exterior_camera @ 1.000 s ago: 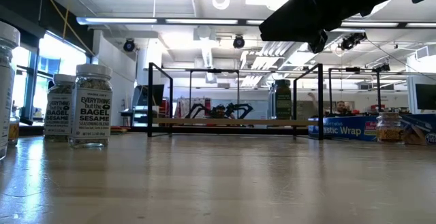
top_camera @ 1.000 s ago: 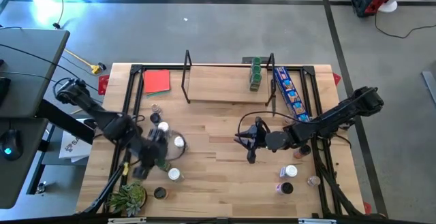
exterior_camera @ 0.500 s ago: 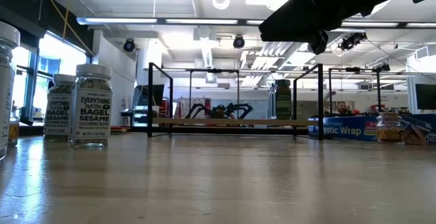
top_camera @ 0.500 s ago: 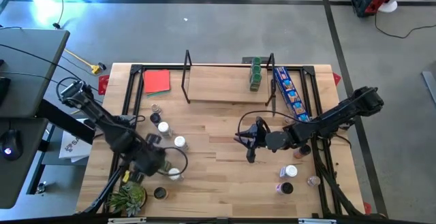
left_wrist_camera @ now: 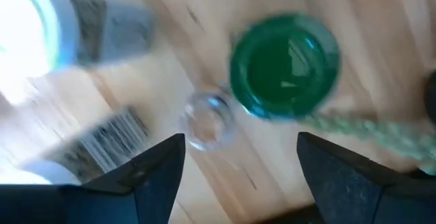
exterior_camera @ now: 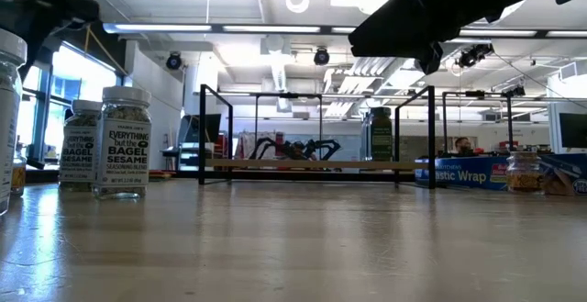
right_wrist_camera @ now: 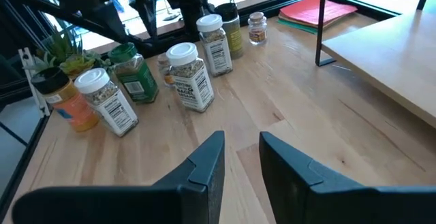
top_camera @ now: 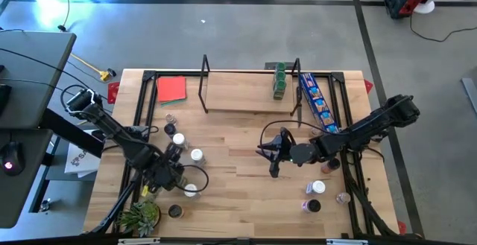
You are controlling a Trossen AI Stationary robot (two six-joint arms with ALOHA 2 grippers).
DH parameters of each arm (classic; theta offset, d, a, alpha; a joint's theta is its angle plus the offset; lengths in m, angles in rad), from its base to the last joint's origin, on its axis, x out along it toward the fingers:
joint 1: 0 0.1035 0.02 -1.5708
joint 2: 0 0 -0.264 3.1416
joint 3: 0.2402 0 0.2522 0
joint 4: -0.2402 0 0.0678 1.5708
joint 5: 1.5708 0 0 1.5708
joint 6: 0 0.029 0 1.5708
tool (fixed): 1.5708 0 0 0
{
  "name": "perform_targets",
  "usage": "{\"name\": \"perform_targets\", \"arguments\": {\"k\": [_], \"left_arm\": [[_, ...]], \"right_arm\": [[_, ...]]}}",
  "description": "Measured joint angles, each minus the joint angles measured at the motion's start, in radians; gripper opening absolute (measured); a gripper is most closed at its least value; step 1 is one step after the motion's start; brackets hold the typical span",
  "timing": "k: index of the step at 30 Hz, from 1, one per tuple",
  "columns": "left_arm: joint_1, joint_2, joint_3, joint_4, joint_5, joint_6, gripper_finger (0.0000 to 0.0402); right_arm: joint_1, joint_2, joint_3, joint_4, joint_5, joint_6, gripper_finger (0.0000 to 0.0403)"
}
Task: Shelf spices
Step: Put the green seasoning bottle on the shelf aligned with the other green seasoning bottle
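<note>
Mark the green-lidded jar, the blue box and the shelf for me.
Green-lidded jar [left_wrist_camera: 284, 66]: left wrist view, centre of its lid.
Blue box [top_camera: 316, 102]: high view, middle of its printed top face.
Shelf [top_camera: 242, 92]: high view, bare middle of the board.

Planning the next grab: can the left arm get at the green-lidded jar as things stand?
Probably yes. The left gripper hangs open right above the green-lidded jar, lid unobstructed; neighbouring jars stand close beside it.
</note>
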Motion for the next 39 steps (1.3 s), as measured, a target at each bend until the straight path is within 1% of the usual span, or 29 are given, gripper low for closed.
{"name": "perform_targets", "arguments": {"k": [4,11,17,25,29,33,39], "left_arm": [[0.0,0.0,0.0,0.069,0.027,0.049,0.028],[0.001,0.035,0.0,0.138,0.023,0.075,0.028],[0.015,0.103,0.0,0.167,0.039,0.027,0.028],[0.023,0.111,0.0,0.304,0.043,0.023,0.0249],[0.027,0.111,0.0,0.349,0.017,-0.02,0.0242],[0.046,0.111,0.0,0.386,-0.007,-0.029,0.0241],[0.098,0.111,0.0,0.468,-0.042,-0.037,0.0236]], "right_arm": [[0.002,0.0,0.0,-0.001,0.0,0.005,0.0087],[0.002,0.0,0.0,-0.005,0.0,0.005,0.0087],[0.002,0.0,0.0,-0.005,0.0,0.004,0.0087],[0.002,0.0,0.0,-0.017,0.0,0.002,0.0087],[0.002,0.0,0.0,-0.018,0.0,0.002,0.0087],[0.002,0.0,0.0,-0.018,0.0,0.002,0.0087],[0.002,0.0,0.0,-0.019,0.0,0.002,0.0087]]}}
